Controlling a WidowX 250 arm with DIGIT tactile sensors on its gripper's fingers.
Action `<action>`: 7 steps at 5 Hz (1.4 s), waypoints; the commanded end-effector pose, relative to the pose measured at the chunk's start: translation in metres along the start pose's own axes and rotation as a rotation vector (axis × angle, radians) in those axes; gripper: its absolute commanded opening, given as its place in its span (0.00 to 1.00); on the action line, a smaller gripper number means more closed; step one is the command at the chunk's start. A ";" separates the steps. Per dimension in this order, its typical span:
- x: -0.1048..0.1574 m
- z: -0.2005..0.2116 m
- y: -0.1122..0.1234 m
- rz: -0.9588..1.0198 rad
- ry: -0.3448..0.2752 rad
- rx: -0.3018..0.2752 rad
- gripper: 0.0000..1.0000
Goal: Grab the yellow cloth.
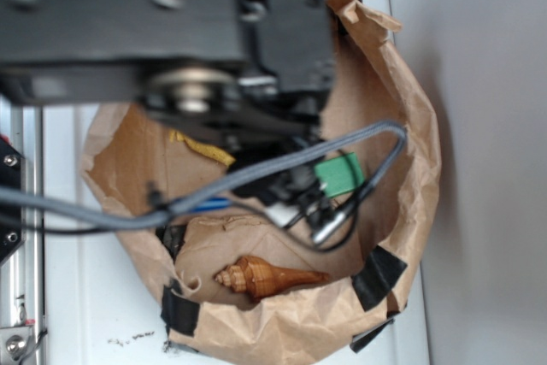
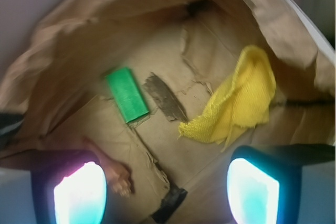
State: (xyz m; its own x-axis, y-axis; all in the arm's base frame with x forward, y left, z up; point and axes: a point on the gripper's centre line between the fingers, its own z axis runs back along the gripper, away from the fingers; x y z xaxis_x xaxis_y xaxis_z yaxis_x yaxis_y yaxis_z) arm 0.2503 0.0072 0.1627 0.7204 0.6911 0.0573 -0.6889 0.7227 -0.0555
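Inside a crumpled brown paper bag (image 2: 68, 35), the gripper (image 2: 167, 190) hangs above the floor with fingers spread wide, holding nothing. One yellow cloth (image 2: 239, 100) lies rumpled near the bag wall, toward the right finger and apart from it. One green block (image 2: 127, 94) sits toward the other side, and one brown seashell (image 1: 269, 279) rests nearby. This looks like the approach step; next the gripper probably must shift over the cloth and descend.
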 end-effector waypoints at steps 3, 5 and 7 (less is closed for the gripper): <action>0.029 0.016 0.022 0.121 0.009 -0.025 1.00; 0.027 -0.041 0.030 0.145 -0.045 0.017 1.00; 0.027 -0.073 0.037 0.142 -0.091 -0.005 1.00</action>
State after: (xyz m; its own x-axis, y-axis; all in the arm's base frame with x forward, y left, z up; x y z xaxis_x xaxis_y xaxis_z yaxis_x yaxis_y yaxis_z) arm 0.2523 0.0427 0.0830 0.6158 0.7794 0.1155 -0.7793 0.6241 -0.0565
